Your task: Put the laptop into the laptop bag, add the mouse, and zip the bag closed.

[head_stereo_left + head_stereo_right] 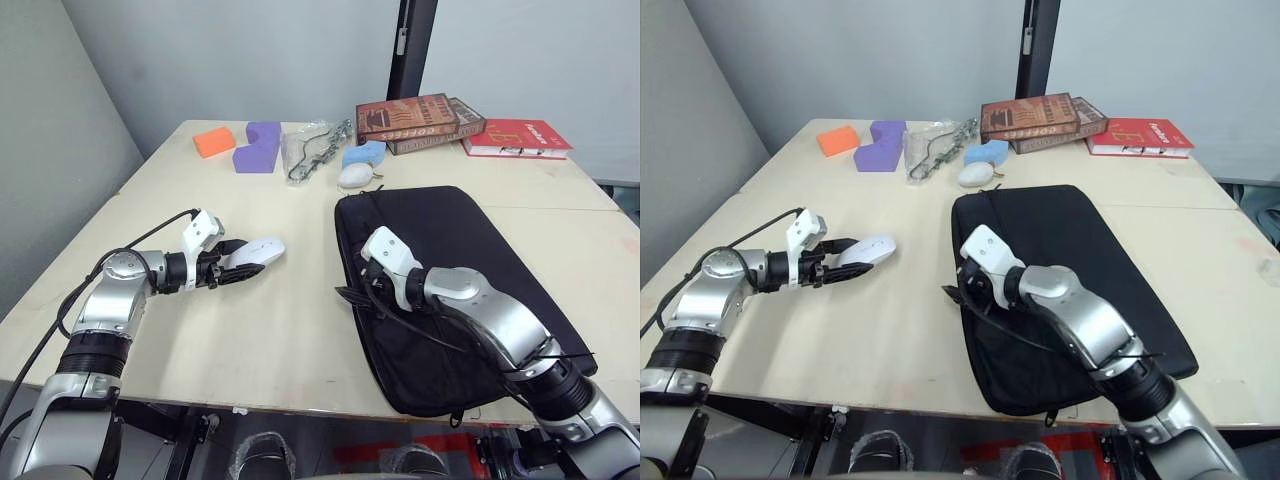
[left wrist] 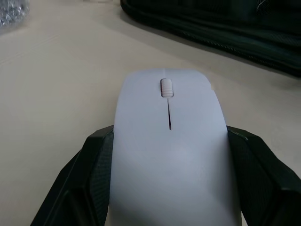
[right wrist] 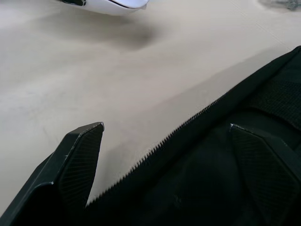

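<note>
Left fingers (image 2: 94,169) around mouse (image 2: 169,155) above pale wooden table (image 1: 280,330), grey walls behind.

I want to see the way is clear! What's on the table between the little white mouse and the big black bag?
Nothing: only bare beige tabletop lies between the glossy white mouse and the flat black fabric laptop bag, as the left eye view shows.
</note>
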You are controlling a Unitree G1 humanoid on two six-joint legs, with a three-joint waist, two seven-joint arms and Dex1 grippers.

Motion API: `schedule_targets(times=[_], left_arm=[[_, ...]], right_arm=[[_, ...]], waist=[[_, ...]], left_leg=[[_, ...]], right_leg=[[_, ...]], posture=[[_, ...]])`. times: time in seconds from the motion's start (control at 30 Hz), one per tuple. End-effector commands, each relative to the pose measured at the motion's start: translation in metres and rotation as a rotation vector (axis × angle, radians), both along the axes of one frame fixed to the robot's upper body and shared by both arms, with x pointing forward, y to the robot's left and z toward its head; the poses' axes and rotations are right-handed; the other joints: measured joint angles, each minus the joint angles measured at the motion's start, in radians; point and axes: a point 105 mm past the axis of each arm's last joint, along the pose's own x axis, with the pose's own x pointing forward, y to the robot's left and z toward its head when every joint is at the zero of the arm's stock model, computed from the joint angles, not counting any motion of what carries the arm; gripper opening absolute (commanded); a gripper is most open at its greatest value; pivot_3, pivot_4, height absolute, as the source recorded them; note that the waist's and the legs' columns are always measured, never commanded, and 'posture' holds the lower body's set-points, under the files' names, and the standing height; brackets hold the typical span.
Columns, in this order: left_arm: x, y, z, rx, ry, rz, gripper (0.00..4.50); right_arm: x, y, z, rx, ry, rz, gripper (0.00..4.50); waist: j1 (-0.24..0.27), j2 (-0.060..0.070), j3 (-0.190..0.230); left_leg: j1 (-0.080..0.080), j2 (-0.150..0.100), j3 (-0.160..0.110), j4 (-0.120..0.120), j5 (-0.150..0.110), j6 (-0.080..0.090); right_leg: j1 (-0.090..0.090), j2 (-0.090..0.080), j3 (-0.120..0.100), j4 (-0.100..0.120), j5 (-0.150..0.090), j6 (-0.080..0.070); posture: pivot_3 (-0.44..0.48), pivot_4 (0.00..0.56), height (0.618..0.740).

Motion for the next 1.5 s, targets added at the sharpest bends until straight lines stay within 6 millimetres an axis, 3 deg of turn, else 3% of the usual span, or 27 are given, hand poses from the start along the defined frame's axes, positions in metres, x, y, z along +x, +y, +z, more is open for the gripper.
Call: schedule_targets(times=[0.03,0.33,0.47,0.63,0.93,1.17,1.37,1.5], left_arm=[[-0.002,0.002,0.013,-0.010,-0.046,0.006,2.85],[-0.004,-0.005,0.011,-0.035,-0.045,0.004,2.85],[-0.004,-0.005,0.011,-0.044,-0.045,0.011,2.85],[-0.003,-0.007,0.010,-0.050,-0.048,0.011,2.85],[-0.001,-0.007,0.011,-0.058,-0.051,0.017,2.85],[0.000,-0.008,0.011,-0.061,-0.052,0.015,2.85],[0.002,-0.011,0.012,-0.069,-0.057,0.017,2.85],[0.001,-0.013,0.009,-0.073,-0.053,0.013,2.85]], right_arm=[[0.006,0.001,0.008,-0.046,-0.065,-0.017,4.50],[0.011,-0.006,0.005,-0.216,-0.130,-0.051,4.50],[0.009,-0.013,-0.001,-0.209,-0.086,-0.097,4.50],[0.007,-0.011,-0.008,-0.205,-0.064,-0.106,2.97],[0.000,-0.028,-0.020,-0.133,0.033,-0.187,0.03],[0.003,-0.040,-0.019,-0.094,0.054,-0.234,0.03],[0.000,-0.054,-0.006,-0.082,0.040,-0.193,0.03],[-0.007,-0.041,0.016,0.010,-0.003,-0.107,0.03]], waist=[[0.000,0.000,0.000],[0.001,0.000,0.000],[0.001,0.000,0.000],[0.002,0.000,0.000],[0.007,-0.001,-0.001],[0.007,-0.001,-0.001],[0.009,-0.001,-0.001],[0.005,0.000,-0.001]], left_leg=[[0.000,0.000,0.000,0.000,0.000,0.000],[0.000,0.000,0.000,0.000,0.001,-0.002],[0.001,0.000,0.000,0.000,0.002,-0.002],[0.001,0.000,0.000,0.001,0.002,-0.002],[0.004,0.000,-0.001,0.001,0.002,-0.002],[0.005,0.000,-0.001,0.002,0.002,-0.002],[0.005,0.000,-0.001,0.002,0.002,-0.002],[0.004,0.000,-0.001,0.002,0.002,-0.002]], right_leg=[[0.000,0.000,0.000,0.000,0.000,0.000],[0.000,0.000,0.000,0.000,0.001,0.002],[0.001,0.000,0.000,0.001,0.001,0.003],[0.001,0.000,0.000,0.001,0.001,0.003],[0.004,0.000,0.000,0.001,0.001,0.003],[0.005,0.000,0.001,0.003,0.002,0.003],[0.005,0.000,0.001,0.003,0.002,0.003],[0.004,0.000,0.001,0.003,0.002,0.003]], posture=[[0.000,0.150,0.734],[0.000,0.150,0.734],[0.000,0.150,0.734],[0.000,0.150,0.734],[0.000,0.150,0.734],[0.000,0.150,0.734],[0.000,0.150,0.734],[0.000,0.150,0.734]])
